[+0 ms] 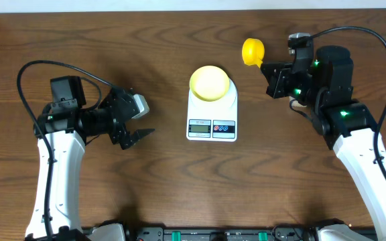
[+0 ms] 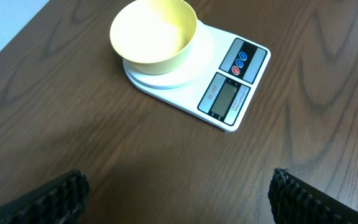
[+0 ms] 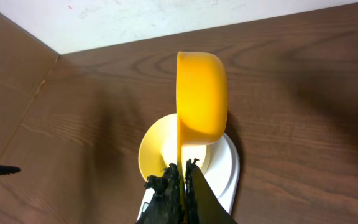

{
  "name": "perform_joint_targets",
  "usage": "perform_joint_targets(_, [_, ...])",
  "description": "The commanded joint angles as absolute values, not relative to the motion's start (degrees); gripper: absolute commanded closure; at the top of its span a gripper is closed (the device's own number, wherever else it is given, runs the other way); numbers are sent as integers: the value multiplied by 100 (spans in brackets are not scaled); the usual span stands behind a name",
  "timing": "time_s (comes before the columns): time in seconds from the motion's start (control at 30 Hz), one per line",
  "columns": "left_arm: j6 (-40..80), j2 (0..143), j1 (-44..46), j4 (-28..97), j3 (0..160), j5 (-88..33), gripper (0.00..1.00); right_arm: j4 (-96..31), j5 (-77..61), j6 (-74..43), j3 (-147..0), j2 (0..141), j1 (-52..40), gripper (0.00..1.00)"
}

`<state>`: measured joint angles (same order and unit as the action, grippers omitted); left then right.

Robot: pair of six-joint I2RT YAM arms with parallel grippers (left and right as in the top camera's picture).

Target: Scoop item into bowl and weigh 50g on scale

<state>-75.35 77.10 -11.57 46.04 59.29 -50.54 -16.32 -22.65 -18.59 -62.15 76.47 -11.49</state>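
Left fingers (image 2: 58,198): they are standing wide apart and gripping nothing. In the left wrist view the two ribbed tips are sitting at the bottom corners, with bare bench (image 2: 166,162) showing between them.
Left fingers and the bowl: the left arm is hovering off the robot's left side of the scale (image 1: 211,124) and well apart from it. The bowl (image 2: 154,34) is lying ahead of the gap between the fingers, and neither finger is touching it.
Right fingers (image 3: 180,183): they are pressing together on the thin handle of the yellow scoop (image 3: 201,93), with no gap showing between them.
Yellow scoop: it is being held clear of the bench and turned on its side in the right wrist view. Its flat rim is forming an upright line there and its rounded back is bulging to one side. I cannot tell whether anything is in it.
Scoop and the bowl: in the overhead view the cup of the scoop (image 1: 252,51) is hanging just off the far right corner of the scale. It is near the bowl (image 1: 210,82) but not over it or touching it.
Bowl: it is sitting upright on the round platform of the scale, and its inside is showing plain pale yellow in the left wrist view.
Scale: it is lying flat at the middle of the bench. Its grey display and red and blue buttons are facing the robot's side, and any reading is too small to make out.
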Motion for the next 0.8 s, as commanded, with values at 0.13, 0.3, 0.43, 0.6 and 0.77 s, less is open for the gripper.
perform_joint_targets(0.13, [-7712, 7852, -1205, 4600, 5979, -5207, 5, -1629, -2263, -1752, -6300, 7559, -1122, 99])
perform_joint_targets(0.3, [-7758, 7856, -1391, 4606, 5979, -5210, 6, -1629, -2263, -1752, -6300, 7559, -1122, 99])
perform_joint_targets(0.43, [-7767, 7889, -1621, 4626, 5979, -5592, 5, -1629, -2263, -1752, -6300, 7559, -1122, 99])
perform_joint_targets(0.6, [-8361, 7896, -1664, 5013, 5979, -5942, 6, -1629, -2263, -1750, -6300, 7559, -1122, 99])
perform_joint_targets(0.77, [-8576, 7898, -1664, 5203, 5979, -5937, 6, -1627, -2261, -1750, -6300, 7559, -1122, 99])
